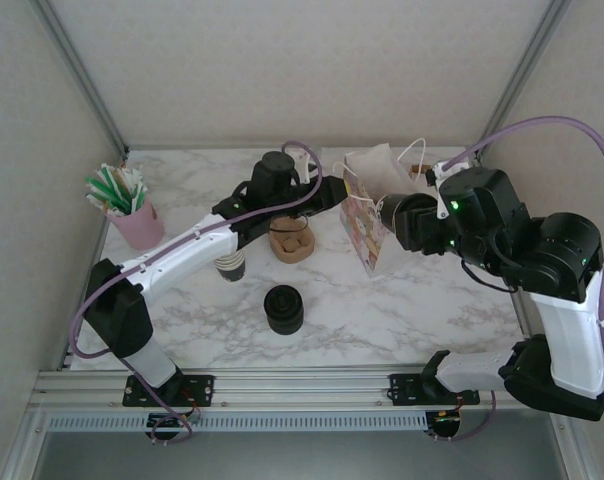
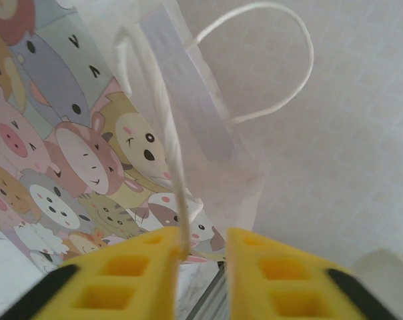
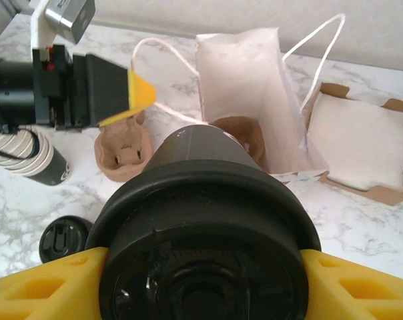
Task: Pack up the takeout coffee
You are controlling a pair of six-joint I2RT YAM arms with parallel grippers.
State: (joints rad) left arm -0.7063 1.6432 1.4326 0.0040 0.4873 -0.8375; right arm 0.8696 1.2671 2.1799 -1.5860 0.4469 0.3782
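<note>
The takeout coffee [image 3: 208,227], a dark cup under a round black lid, lies sideways in my right gripper [image 3: 201,280], which is shut on it; a yellow finger [image 3: 41,287] shows at each side of the lid. Its base points at the open mouth of the paper bag [image 3: 241,73], where a brown carrier [image 3: 245,133] sits inside. The bag [image 2: 88,153] has cartoon animals on its front. My left gripper [image 2: 201,260] is nearly shut beside the bag's near rim, with the white string handle [image 2: 168,133] resting against its left finger [image 2: 121,280]. From above, the left gripper [image 1: 340,190] and right gripper [image 1: 397,218] flank the bag [image 1: 367,225].
On the marble table stand a second brown carrier [image 1: 290,238], a stack of lidless cups [image 1: 230,265], a stack of black lids [image 1: 283,308] and a pink cup of stirrers [image 1: 132,215]. A cardboard box with white napkins [image 3: 358,140] lies to the right of the bag.
</note>
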